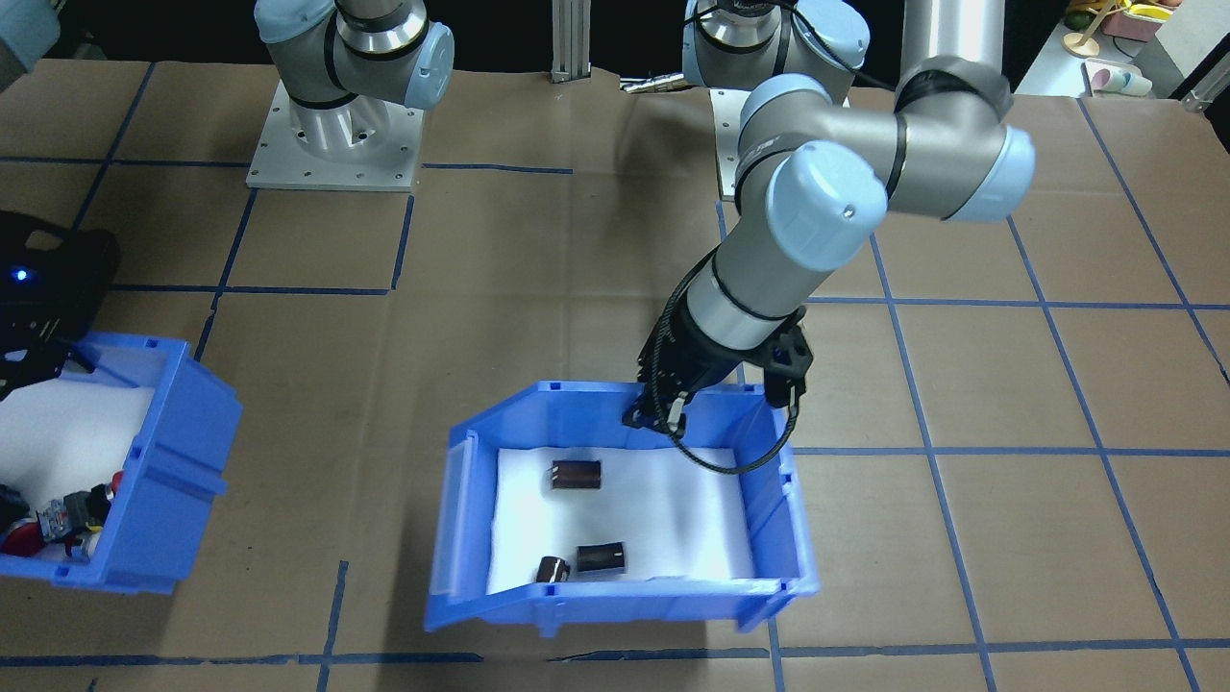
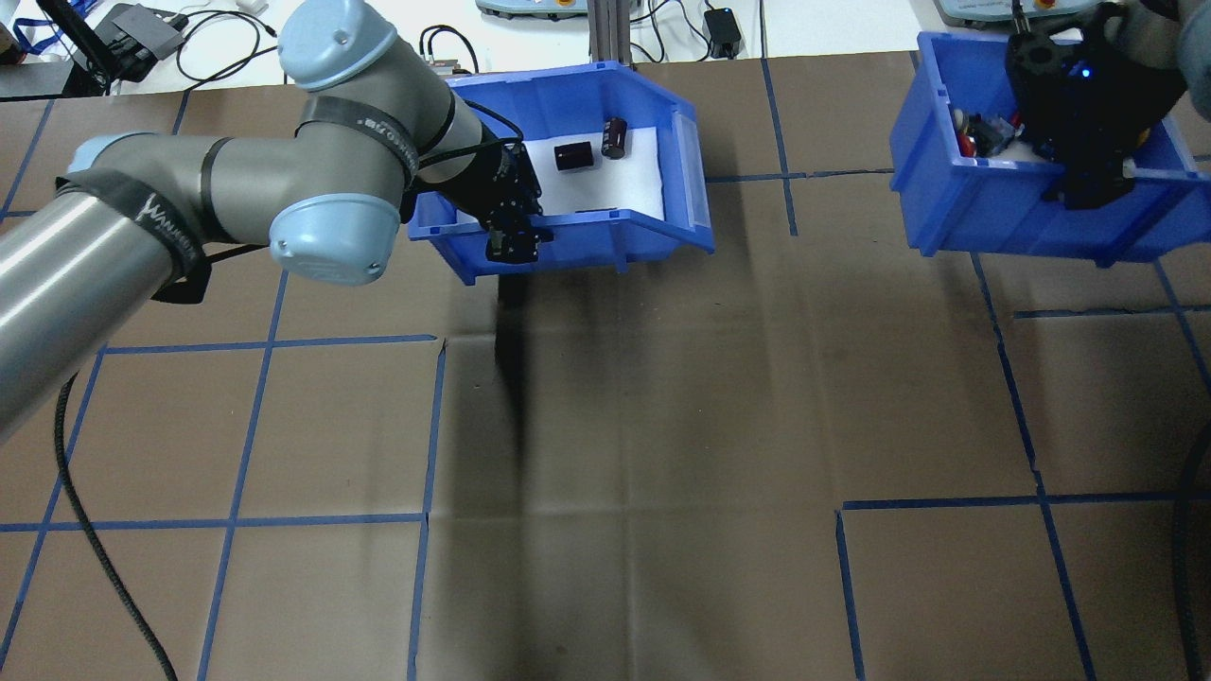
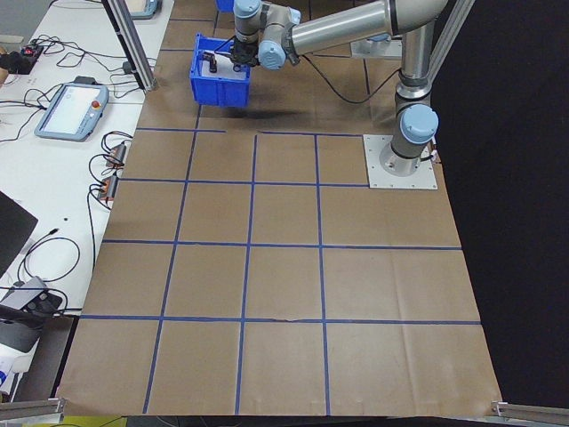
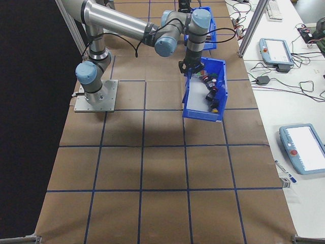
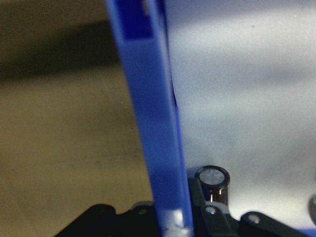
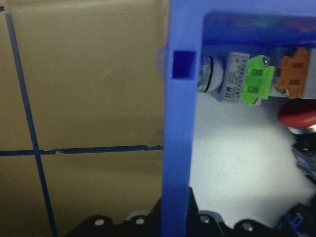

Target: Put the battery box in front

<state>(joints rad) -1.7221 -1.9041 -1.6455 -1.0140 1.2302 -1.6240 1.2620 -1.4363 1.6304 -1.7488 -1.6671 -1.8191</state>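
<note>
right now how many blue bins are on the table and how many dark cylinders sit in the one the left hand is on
blue bins: 2, the battery box and the switch bin
dark cylinders in the battery box: 3
total: 5
The left hand grips the battery box's wall.

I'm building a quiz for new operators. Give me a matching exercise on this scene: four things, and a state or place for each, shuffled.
Things:
1. battery box
2. switch bin
3. left gripper
4. right gripper

States:
A. clamps the switch bin's wall
B. holds dark cylinders on white foam
C. holds coloured push-buttons
D. clamps the battery box's wall

Pairs: 1-B, 2-C, 3-D, 4-A
</note>
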